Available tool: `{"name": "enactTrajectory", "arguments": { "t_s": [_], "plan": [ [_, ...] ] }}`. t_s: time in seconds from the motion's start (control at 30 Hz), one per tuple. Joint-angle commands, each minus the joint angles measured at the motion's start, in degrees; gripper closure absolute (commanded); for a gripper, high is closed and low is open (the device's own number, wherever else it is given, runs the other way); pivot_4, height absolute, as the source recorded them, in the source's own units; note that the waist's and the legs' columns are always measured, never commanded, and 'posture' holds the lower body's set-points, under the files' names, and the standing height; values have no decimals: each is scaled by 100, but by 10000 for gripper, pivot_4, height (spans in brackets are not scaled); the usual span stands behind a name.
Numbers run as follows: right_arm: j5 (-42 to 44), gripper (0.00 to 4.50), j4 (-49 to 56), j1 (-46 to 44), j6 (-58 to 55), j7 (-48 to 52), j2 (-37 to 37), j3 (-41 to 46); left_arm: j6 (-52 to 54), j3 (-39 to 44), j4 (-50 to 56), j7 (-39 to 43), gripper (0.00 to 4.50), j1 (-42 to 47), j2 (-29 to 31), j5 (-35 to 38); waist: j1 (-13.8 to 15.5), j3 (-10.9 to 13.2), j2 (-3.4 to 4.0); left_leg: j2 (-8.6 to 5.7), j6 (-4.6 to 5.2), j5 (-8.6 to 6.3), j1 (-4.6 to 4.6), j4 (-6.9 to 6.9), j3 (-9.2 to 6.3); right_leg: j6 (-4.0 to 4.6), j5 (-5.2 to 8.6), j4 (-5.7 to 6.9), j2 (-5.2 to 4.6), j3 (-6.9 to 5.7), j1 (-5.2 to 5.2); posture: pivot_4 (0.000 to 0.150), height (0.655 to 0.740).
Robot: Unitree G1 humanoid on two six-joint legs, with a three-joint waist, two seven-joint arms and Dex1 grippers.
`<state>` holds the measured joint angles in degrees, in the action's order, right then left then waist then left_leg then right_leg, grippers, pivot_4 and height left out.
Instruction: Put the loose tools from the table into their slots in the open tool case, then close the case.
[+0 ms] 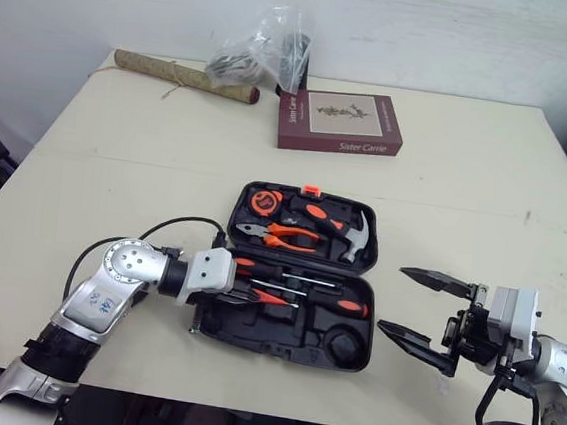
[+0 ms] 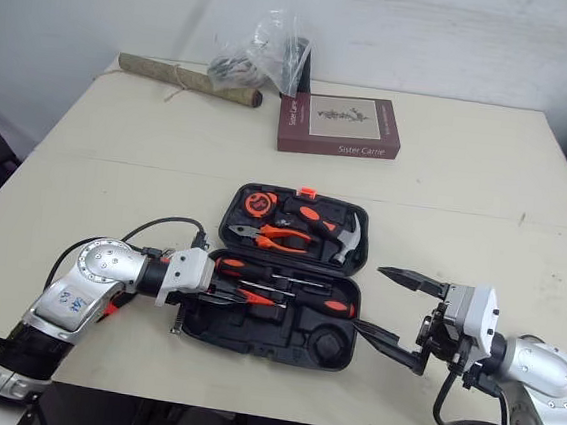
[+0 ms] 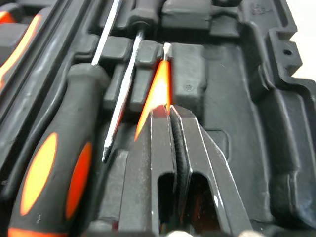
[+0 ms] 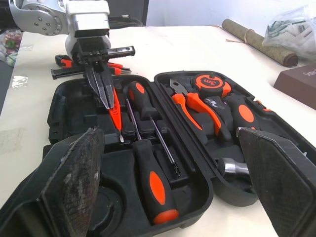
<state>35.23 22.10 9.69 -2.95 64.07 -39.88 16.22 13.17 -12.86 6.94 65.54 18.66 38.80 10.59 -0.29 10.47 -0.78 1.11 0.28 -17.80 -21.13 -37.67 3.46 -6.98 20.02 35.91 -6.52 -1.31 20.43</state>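
Main worry from where we're sitting: the left gripper [image 4: 107, 100] is down in the near half of the tool case [image 1: 281, 345], fingers shut and pressing on top of the slim orange screwdriver [image 3: 157, 89]. That tool looks only partly settled into its groove. If we lift off before it's pressed home, it'll probably sit proud, and then the lid won't shut flat later. Pushing too hard at this angle could also pop the two bigger screwdrivers [image 1: 340, 303] lying right beside it out of their clips. Second thing is that a loose tool lies on the table [image 1: 466, 190] just behind that wrist, so a careless pull-back could sweep it toward the edge. The right gripper [image 1: 393, 298] hangs just off the case's right side with its fingers spread wide and nothing in them. It's close enough that we'd guess a small drift could nudge the whole case. As for what's stowed, the far half has the tape measure [image 1: 264, 202], pliers [image 1: 286, 236] and hammer [image 1: 356, 238] all seated. The near half holds the screwdrivers, plus an empty round recess [image 1: 349, 347] and a few bare slots — so we're not done filling, and the case is wide open.
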Motion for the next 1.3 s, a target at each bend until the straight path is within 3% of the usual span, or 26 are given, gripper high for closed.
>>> {"name": "enactTrajectory", "arguments": {
  "t_s": [0.03, 0.13, 0.23, 0.4, 0.5, 0.6, 0.73, 0.87, 1.1, 1.17, 1.2, 1.3],
  "plan": [
    [29, 0, -97, -14, 192, 102, -58, 259, 822, -127, -171, -315, 44672, -272, 57, -164, -1, -15, 15, 0, 1, 0, 2, 0, 1, 0, 0, -1, 0, 1, -2, 1500, 7400],
    [17, 0, -224, -6, 257, 212, -119, 320, 693, -158, -156, -306, 44672, -252, 96, -204, 4, -34, 24, 0, 9, -6, 9, 0, 0, 0, 0, 0, -1, 2, -7, 1500, 7400],
    [0, 0, -443, 61, 407, 374, -164, 486, 315, 214, -116, -282, 44672, -358, -69, 206, -3, -41, 36, 0, 23, -14, 10, 1, 1, 0, 0, 0, -2, 4, -7, 1500, 7400],
    [153, 0, -884, 275, 604, 507, -201, 1155, 280, 1841, 481, 90, 44672, -832, -62, 1921, -16, -30, 27, 6, 14, -13, -4, 6, 0, 2, 1, -2, -1, 3, 9, 1500, 7400],
    [12, 0, -1431, 608, 962, 854, -318, 1658, 89, 2646, 303, 5, 44672, -1277, 320, 1899, 1, -29, 25, 8, -5, -5, -9, 5, -3, 4, 2, -6, -1, -3, 10, 1500, 7400],
    [-183, 0, -2241, 872, 1526, 1047, -364, 2173, -243, 3457, -118, -9, 36922, -1868, 674, 1739, 0, -29, 25, 6, 19, -22, 2, 18, 0, 4, 2, -22, -3, -3, -2, 1500, 7400],
    [-462, 0, -3891, 1325, 2436, 1137, -584, 3111, -857, 5141, -1452, -453, 18970, -2766, 965, 1517, -18, -27, 21, 1, 31, -37, 5, 38, 10, 5, 3, -39, -9, 3, 3, 1500, 7400],
    [-576, 0, -5286, 1656, 3095, 1159, -855, 3648, -1237, 6239, -2545, -899, 433, -3608, 975, 1389, -68, -27, 20, 8, 21, -49, 10, 54, 11, 13, 7, -51, -15, 4, 6, 1500, 7400],
    [-786, 0, -6981, 1949, 3831, 613, -1109, 3915, -1844, 6894, -3363, -1225, 433, -4324, 953, 1381, -135, -37, 8, 23, -21, -75, 19, 65, 11, 35, 17, -54, -19, 4, 6, 1500, 7400],
    [-764, 0, -7195, 1965, 3892, 607, -1078, 3838, -1837, 6792, -3149, -1241, 433, -4318, 872, 1420, -132, -45, 23, 24, -24, -71, 21, 63, 14, 75, 25, -56, -22, 6, 2, 1500, 7400],
    [-706, 0, -7143, 1889, 3893, 687, -1024, 3744, -1776, 6715, -2969, -1245, 433, -4267, 823, 1486, -134, -48, 28, 24, -24, -68, 21, 63, 20, 135, 53, -56, -26, 7, 2, 1500, 7400],
    [-532, 0, -6800, 1473, 3832, 859, -877, 3452, -1469, 6445, -2319, -1190, 433, -4154, 682, 1714, -142, -53, 30, 32, -24, -67, 25, 64, 31, 134, 52, -54, -25, 8, -1, 1500, 7400]
  ]
}}
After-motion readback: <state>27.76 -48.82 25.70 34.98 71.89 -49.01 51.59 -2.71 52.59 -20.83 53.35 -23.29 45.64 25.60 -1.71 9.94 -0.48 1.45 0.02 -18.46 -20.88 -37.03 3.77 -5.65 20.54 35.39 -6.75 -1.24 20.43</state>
